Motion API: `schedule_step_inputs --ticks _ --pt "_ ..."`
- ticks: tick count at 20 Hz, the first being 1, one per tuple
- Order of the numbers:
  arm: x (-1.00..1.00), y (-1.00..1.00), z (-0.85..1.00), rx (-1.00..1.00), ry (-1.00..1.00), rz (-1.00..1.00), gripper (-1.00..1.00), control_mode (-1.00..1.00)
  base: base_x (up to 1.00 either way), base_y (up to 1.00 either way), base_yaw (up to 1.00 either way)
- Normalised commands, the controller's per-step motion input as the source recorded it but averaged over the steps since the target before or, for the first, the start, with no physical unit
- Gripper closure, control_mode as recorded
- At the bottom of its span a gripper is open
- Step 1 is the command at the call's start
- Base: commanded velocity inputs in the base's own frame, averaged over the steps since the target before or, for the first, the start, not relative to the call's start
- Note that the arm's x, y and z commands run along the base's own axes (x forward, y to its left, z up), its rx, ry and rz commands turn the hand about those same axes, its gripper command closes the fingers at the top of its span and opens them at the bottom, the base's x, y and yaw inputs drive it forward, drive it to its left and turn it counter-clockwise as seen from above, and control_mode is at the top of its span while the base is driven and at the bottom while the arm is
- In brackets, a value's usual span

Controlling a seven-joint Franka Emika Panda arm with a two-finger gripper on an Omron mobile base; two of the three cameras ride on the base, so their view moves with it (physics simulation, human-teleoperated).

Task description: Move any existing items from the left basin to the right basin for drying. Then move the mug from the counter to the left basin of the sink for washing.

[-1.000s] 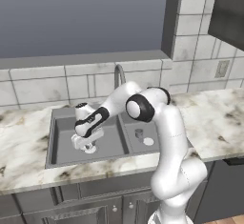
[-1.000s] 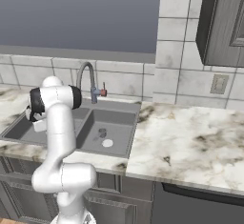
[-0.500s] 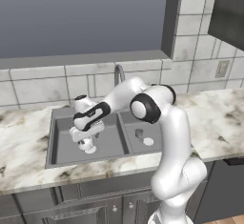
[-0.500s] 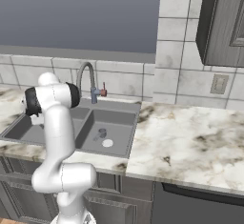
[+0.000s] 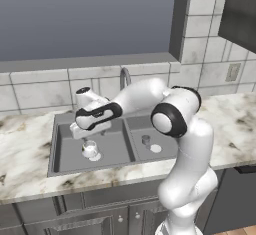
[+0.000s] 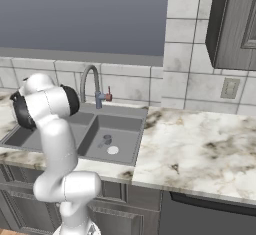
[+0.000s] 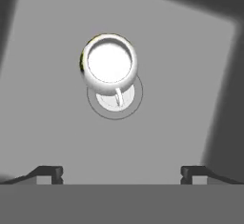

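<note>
Down in the left basin (image 5: 65,149) the mug (image 7: 108,66) is sitting upright over the white drain, and your claw (image 7: 121,173) is hovering open above it; it's glossy and probably slippery, but leave it there.
</note>
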Motion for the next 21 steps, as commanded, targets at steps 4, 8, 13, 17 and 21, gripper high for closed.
schedule_step_inputs --ticks 4,8,13,17,21 --pt "-0.39 -0.19 0.74 0.0 -0.1 -0.09 -1.0 -1.0 0.0 0.0 0.0" --pt "-0.29 -0.38 0.65 0.03 -0.06 -0.08 -1.0 -1.0 0.0 0.0 0.0" --pt "-0.27 -0.63 0.57 0.08 -0.05 -0.06 -1.0 -1.0 0.0 0.0 0.0" --pt "-0.43 -0.74 0.42 0.12 -0.08 -0.02 -1.0 -1.0 0.0 0.0 0.0" --pt "-0.64 -0.54 0.33 0.08 -0.12 -0.01 -1.0 -1.0 0.0 0.0 0.0"
